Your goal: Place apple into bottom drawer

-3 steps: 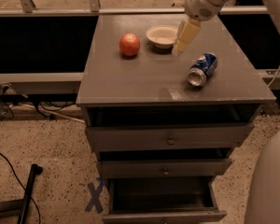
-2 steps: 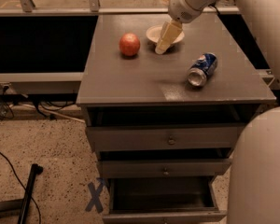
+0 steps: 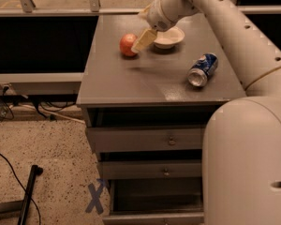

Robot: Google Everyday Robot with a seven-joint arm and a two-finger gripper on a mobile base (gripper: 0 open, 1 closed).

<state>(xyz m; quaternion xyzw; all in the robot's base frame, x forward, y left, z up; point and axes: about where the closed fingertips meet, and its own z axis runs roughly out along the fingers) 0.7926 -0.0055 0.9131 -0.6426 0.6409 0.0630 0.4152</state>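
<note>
Gripper (image 3: pixel 143 40) upper centre, just beside apple (image 3: pixel 126 45) on cabinet top (image 3: pixel 145 86); open or shut, can't tell. No grasp yet. Drawer (image 3: pixel 154 198) open, bottom centre. Pick, carry & drop left.

The arm (image 3: pixel 225 18) is a smooth off-white tube running from the upper middle of the frame to the right edge, dotted with small dark round holes. A thin seam rings it near the right edge. Its pale cream-yellow gripper (image 3: pixel 144 40) sits upper centre. A large rounded white shell (image 3: pixel 243 163) with one small oval hole fills the lower right.
</note>
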